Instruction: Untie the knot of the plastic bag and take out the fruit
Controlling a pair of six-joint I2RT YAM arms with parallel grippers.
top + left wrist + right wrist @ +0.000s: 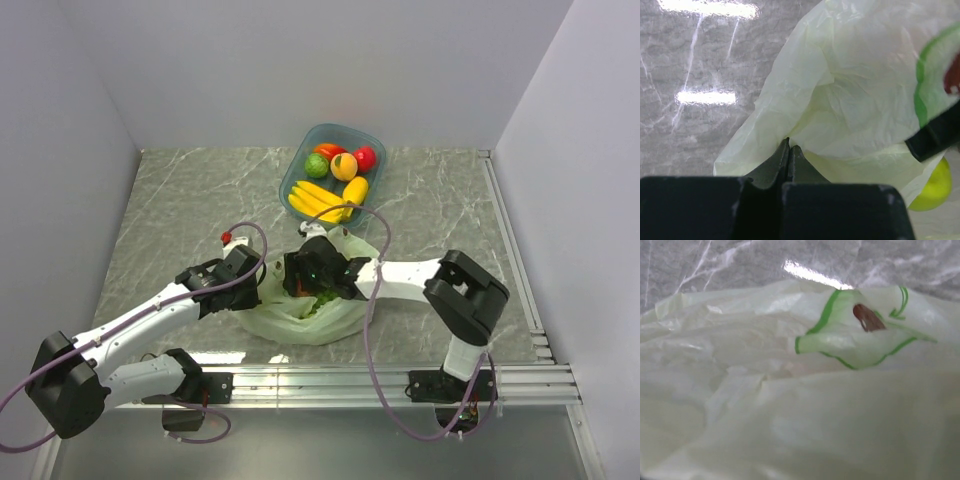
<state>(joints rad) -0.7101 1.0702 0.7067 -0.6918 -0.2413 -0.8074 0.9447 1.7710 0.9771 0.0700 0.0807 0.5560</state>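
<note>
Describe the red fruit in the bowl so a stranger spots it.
Look to the teal bowl at the far side of the table. At its right rim sits the red fruit: the rightmost piece, round and shiny red, beside yellow and orange neighbours.

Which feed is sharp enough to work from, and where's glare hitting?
Top external: sharp, evenly lit, a pale reflection at the near edge of the table. Left wrist: the plastic bag crisp, two bright glare bars on the table, left gripper in shadow. Right wrist: bag soft, blurring toward the bottom, one glare patch above.
</note>
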